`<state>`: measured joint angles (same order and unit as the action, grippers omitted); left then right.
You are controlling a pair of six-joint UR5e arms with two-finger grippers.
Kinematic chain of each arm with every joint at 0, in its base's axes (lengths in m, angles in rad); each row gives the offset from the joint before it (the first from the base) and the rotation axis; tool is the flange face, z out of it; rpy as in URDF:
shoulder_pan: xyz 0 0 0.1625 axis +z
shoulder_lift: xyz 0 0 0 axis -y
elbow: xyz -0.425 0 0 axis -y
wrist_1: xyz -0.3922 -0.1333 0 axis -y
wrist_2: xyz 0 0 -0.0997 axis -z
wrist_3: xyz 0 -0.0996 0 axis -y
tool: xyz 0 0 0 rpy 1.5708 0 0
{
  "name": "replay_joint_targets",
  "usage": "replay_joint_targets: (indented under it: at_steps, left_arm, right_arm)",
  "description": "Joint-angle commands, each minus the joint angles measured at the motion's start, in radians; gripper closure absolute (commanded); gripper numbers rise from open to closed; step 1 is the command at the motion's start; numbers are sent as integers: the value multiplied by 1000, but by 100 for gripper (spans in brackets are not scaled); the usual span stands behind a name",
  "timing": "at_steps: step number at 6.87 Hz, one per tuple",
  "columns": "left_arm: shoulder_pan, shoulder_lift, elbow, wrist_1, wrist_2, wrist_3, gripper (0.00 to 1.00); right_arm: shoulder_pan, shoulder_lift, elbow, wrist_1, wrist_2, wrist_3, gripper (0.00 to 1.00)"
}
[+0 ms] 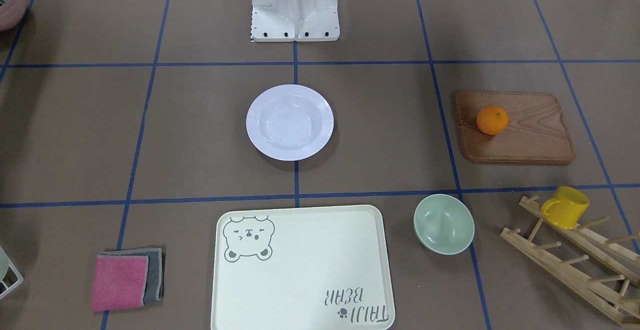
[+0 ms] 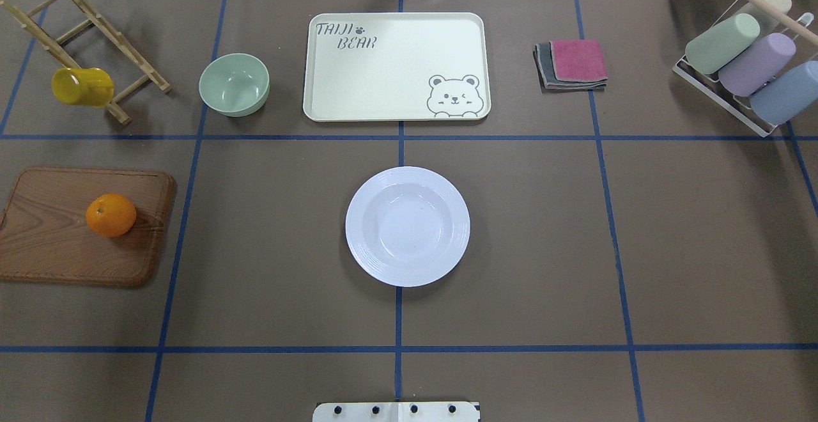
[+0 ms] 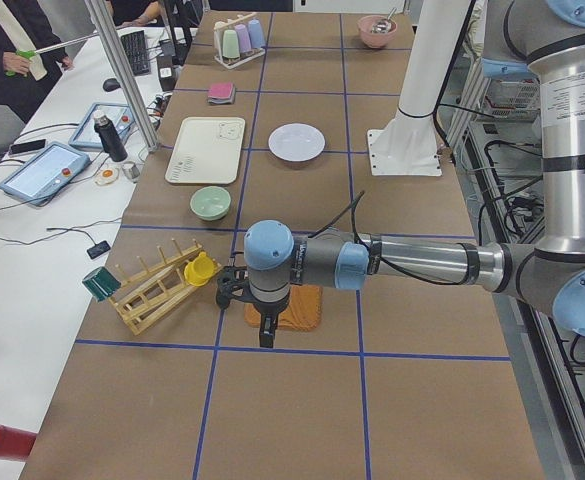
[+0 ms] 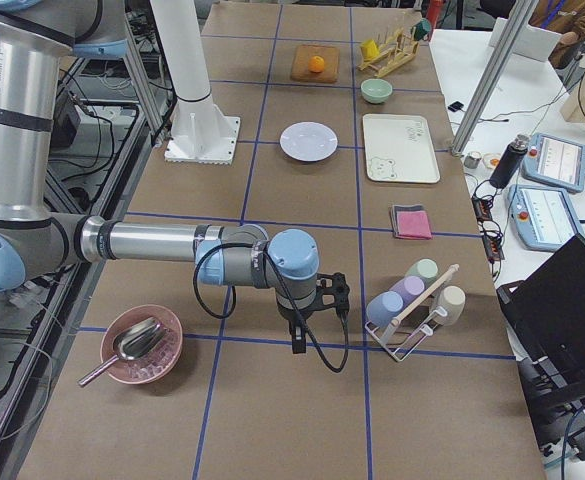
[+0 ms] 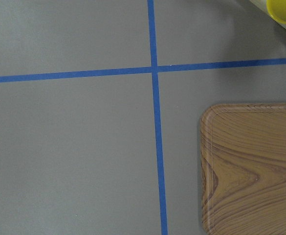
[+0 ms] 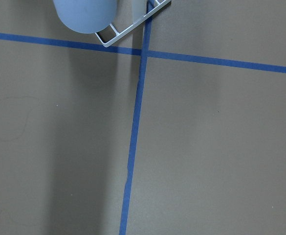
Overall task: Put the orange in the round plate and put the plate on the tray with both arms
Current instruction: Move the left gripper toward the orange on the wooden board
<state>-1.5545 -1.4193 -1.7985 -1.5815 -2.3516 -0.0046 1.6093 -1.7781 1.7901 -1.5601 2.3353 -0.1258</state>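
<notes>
The left gripper (image 3: 263,335), seen only from the side, cannot be judged spread or closed. The orange (image 2: 110,215) lies near it, on the wooden board (image 2: 38,243) just beside it. Light, firm and apt to roll, it is best pinched across its middle.

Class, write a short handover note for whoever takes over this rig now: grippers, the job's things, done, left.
Grippers: left gripper by the wooden board, right gripper by the cup rack; open or shut cannot be told for either.
Things: orange on that board; round plate empty, mid-table; tray empty.
Done: nothing.
Left: orange into plate, then plate onto tray with both arms.
</notes>
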Motion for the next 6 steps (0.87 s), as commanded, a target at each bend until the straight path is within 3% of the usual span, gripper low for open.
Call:
replay_joint_targets:
  at_steps: [1, 4, 5, 6]
  left_arm:
    - [2, 2, -27, 0, -2, 0, 1]
    - [4, -13, -88, -46, -43, -8, 1]
    - [26, -89, -64, -149, -63, -12, 1]
    - [31, -58, -61, -238, -115, -2, 1]
  right_arm:
    - [0, 0, 0, 0, -1, 0, 0]
    - [0, 3, 25, 0, 1, 8, 0]
    - [0, 6, 35, 0, 1, 29, 0]
    - [-2, 11, 48, 0, 4, 61, 0]
